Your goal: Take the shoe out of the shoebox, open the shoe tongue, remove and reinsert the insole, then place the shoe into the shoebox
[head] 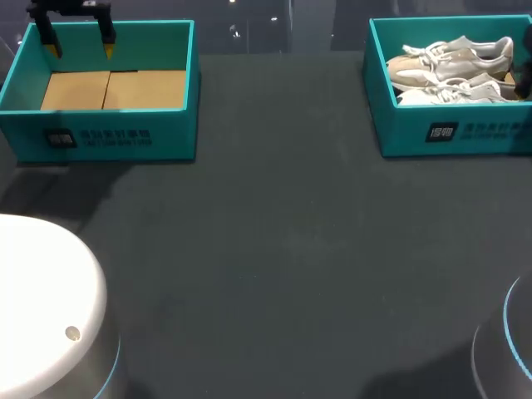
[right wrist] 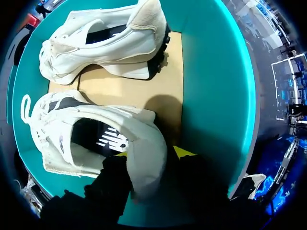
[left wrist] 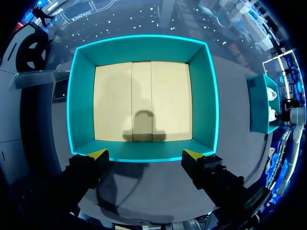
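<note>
The right pincer [right wrist: 153, 154] looks to be closed on the heel collar of the near shoe [right wrist: 96, 134], one finger down inside the opening and the other outside the heel. Shadow hides the inner contact, so I judge this rather than see it plainly. The heel is at the pincer. From there the shoe's long axis runs away along the floor of the shoebox [right wrist: 216, 86], with the toe at the far end and the opening facing up at the wrist. In the head view the toe points toward the middle of the table [head: 274, 249].

Just outside the outer finger stands the box's end wall. Beyond the held shoe lies the second shoe [right wrist: 105, 43], roughly parallel, heel at the same end and tipped on its side.

The likely troubles:
- The hold is on soft collar padding at one extreme end, so on lifting the toe will probably sag and the shoe may pivot or slip free.
- The laces lie near the second shoe and could catch it.
- A drooping toe could hook the box wall and drag the light box along.

Well away, the left pincer [left wrist: 145, 154] hangs with its jaws apart, holding nothing, above the near wall of the empty box [left wrist: 144, 50].
</note>
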